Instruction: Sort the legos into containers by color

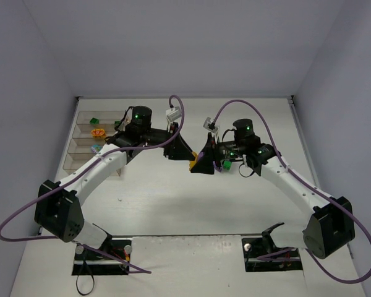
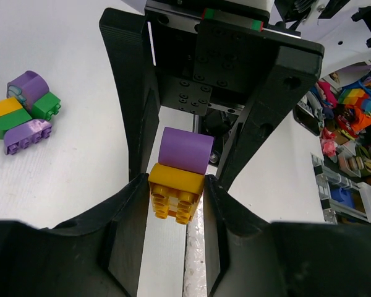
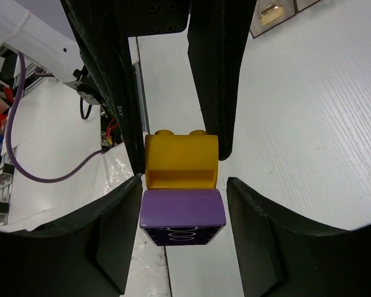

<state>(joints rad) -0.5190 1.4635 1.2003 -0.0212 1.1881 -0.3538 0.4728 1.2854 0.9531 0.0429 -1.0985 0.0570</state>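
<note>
Your left gripper [image 2: 176, 199] is clamped on the yellow brick [image 2: 176, 185], held between the two arms. Your right gripper [image 3: 182, 218] flanks the purple brick [image 3: 182, 207] stuck to it, but it isn't gripping it. Probably light, rigid and slick, so pinch the flat sides and pull straight apart. The containers [image 1: 80, 145] are far left.

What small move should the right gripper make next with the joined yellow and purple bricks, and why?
Probably close the right gripper on the purple piece. Its jaws stand open, with a gap on each side of that piece, while the left gripper is shut on the yellow brick. The two colours are joined, so both likely need a grip before they can be pulled apart.
</note>
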